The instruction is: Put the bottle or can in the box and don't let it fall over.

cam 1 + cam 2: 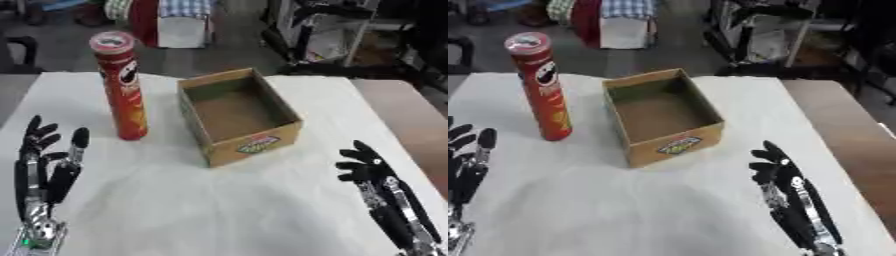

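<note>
A tall red chip can with a pale lid stands upright on the white table, just left of an open brown cardboard box that holds nothing I can see. My left hand rests open near the lower left corner, fingers pointing up, below and left of the can and apart from it. At the lower right, my right hand also rests open with fingers relaxed, to the right of the box and not touching it.
The white table cloth spreads wide in front of the box. A bare brown strip of table runs along the right side. Beyond the far edge stand racks, chairs and hanging cloth.
</note>
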